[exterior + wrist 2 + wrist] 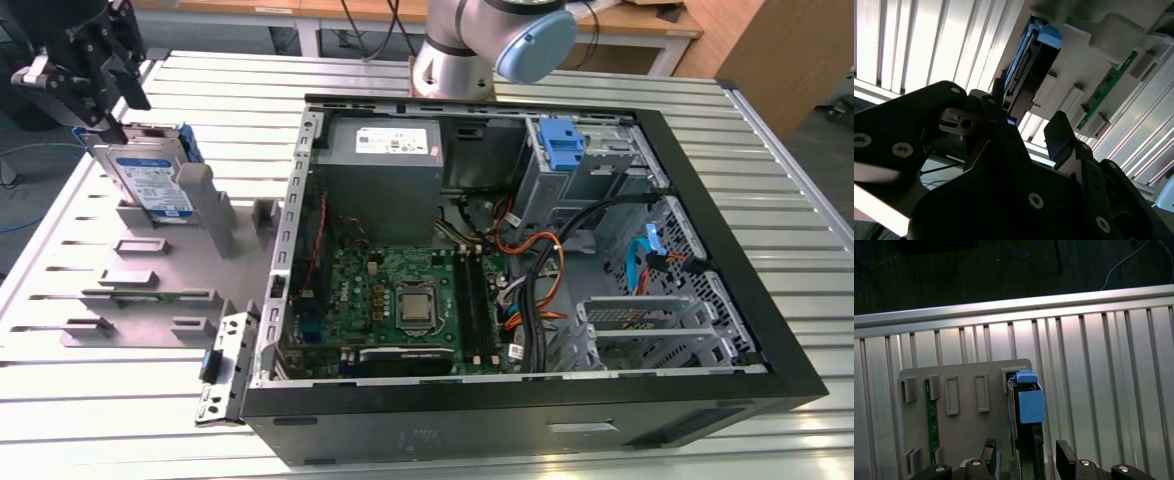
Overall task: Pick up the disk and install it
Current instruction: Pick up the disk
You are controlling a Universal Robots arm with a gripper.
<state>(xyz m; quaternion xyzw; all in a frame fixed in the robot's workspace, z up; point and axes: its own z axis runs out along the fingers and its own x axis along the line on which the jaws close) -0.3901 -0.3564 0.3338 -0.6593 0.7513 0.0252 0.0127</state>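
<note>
Disk (147, 180) standing on edge in a slot of the grey holder plate (147, 290), which lies on the slatted metal table (400, 440) to the exterior view's left of the open computer case (747, 330); it is not yet lifted and not yet in the case. I read the step in hand as the approach for the pick-up. The gripper (114, 118) hangs directly over the disk's upper edge. In the first wrist view its jaws are spread, with one black finger (989, 452) on each side of the disk and a sliver of gap on both sides, so nothing is pinched. In my judgement a grip from this pose calls for the pads to meet the two broad flat faces squarely, clear of the blue plastic rail (1030, 405) that caps the near end. It also calls for a straight pull along the slot, so that the disk does not bind against the holder's walls. Materials: the disk is a thin rigid slab of bare silver metal with a white-and-blue label on one face, hard and smooth, and probably slippery under light pressure. The rail is glossy blue plastic. The holder is matte grey with raised blocky posts, and one of its slots carries a green memory stick (931, 415). The table is ribbed bright aluminium.
</note>
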